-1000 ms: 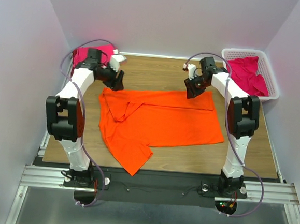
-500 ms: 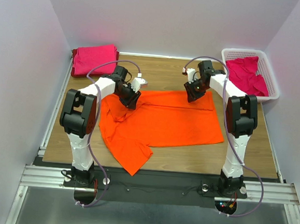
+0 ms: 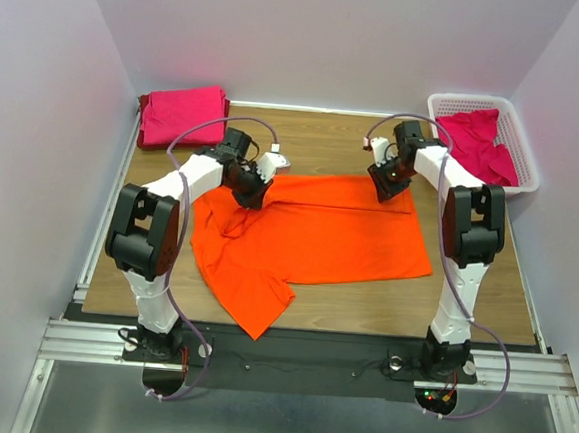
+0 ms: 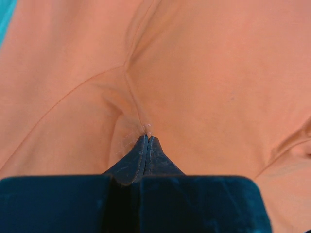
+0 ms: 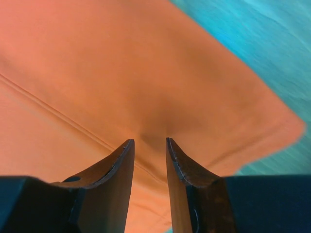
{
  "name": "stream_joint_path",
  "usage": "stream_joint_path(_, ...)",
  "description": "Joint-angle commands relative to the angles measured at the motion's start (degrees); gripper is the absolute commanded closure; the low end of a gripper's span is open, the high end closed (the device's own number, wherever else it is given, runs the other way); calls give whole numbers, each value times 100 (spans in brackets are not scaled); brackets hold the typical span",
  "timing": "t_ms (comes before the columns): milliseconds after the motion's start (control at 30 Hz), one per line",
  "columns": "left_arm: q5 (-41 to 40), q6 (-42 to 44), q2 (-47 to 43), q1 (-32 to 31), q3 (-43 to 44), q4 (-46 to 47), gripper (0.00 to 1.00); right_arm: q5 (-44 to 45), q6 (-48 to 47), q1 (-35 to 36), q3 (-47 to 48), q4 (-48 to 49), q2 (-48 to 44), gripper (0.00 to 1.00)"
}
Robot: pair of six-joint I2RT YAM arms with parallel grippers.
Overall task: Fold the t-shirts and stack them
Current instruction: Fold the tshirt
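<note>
Left wrist view has my left gripper [image 4: 147,138] clamped on a thin pinch of the orange t-shirt [image 3: 339,230], which lies spread just left of the white basket [image 3: 476,98]. The right gripper [image 5: 148,143] stands narrowly parted over the shirt corner nearest that basket. So slight a pinch could slip on lifting. I count one orange shirt, one basket, one folded magenta pile [image 3: 182,113] well left of it, and crumpled magenta cloth [image 3: 481,141] inside, number unclear.

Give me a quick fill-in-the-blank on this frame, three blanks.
The t-shirt spread on the table is ____ in colour.
The left claw is pinched ____ on that t-shirt.
The white basket stands at the table's far ____ corner.
Missing words: orange; shut; right.
</note>
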Motion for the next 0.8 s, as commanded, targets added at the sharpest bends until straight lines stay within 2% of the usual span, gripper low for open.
stream_joint_path(0, 133, 31, -519, -329, -87, -321, 100, 259, -219, -209, 28, 32, -407, 62)
stream_joint_path(400, -60, -321, -133, -725, -271, -646, 100, 339, -369, -385, 186, 32, -284, 62)
stream_joint_path(500, -25, -356, -27, -734, -289, -681, 80, 172, -325, -385, 230, 14, -223, 62)
stream_joint_path(533, 10, -365, -36, -725, -263, -682, 67, 137, -290, -385, 265, 14, -196, 62)
stream_joint_path(567, 141, -400, -114, -690, -237, -682, 61, 101, -281, -377, 291, -3, -179, 62)
stream_joint_path(633, 482, -444, -272, -446, -27, -699, 54, 49, -228, -377, 379, -12, -109, 62)
stream_joint_path(667, 485, -444, -325, -444, -25, -717, 53, 48, -202, -368, 414, -3, -73, 62)
stream_joint_path(767, 748, -567, -396, 196, 439, -726, 51, 83, -132, -376, 634, -3, 93, 62)
